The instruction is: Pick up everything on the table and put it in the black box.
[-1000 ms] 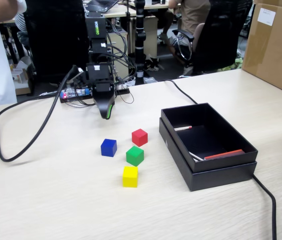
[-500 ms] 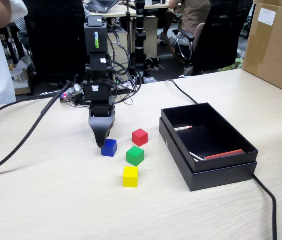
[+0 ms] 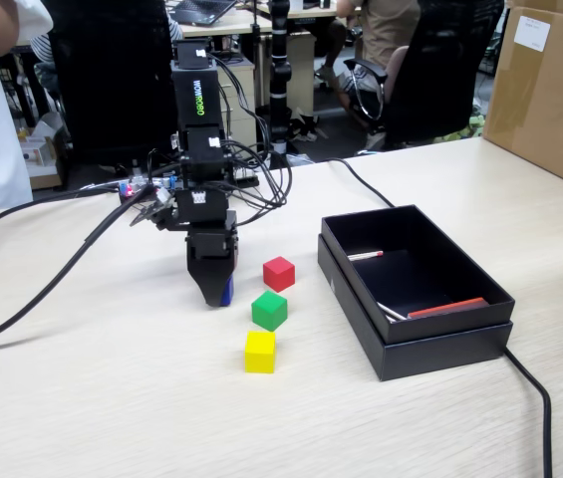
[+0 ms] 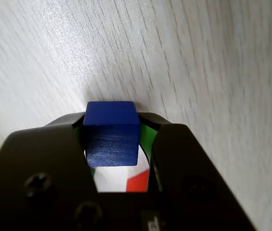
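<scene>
Small solid blue cube (image 4: 111,132) sits between the spread fingers (image 4: 112,144); clench squarely on its side faces, then lift straight off the table (image 3: 112,398).

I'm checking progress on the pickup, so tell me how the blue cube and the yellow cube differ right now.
The blue cube sits between the gripper's jaws, mostly hidden in the fixed view; the yellow cube lies free and fully visible. Blue is farthest from the camera, yellow nearest. Both look the same size and are outside the black box.

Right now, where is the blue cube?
The blue cube sits on the table between the two jaws of the pincer. In the fixed view it is mostly hidden behind the pincer, left of the red cube and the green cube.
</scene>
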Motion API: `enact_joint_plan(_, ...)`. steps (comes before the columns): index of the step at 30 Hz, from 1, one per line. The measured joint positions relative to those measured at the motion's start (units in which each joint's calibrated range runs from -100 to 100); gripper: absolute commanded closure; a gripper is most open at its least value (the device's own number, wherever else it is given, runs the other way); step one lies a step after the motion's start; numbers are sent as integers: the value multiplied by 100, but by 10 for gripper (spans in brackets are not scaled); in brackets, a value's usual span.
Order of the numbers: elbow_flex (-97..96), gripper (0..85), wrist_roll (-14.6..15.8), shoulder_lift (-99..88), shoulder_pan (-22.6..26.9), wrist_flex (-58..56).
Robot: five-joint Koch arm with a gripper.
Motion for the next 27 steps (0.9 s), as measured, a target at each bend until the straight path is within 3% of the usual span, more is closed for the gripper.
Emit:
enact_joint_plan(5,411,717,0,-1683,381,-852)
enact_joint_plan(7,1132,717,15,-2227,947,-1363)
enact_joint_plan(11,2045,717,15,-2019,1548,-1471)
enact_joint_plan(17,3852,716,15,440,2090,-1657)
enact_joint_plan(27,5459,706,24,3430,2188,-1835)
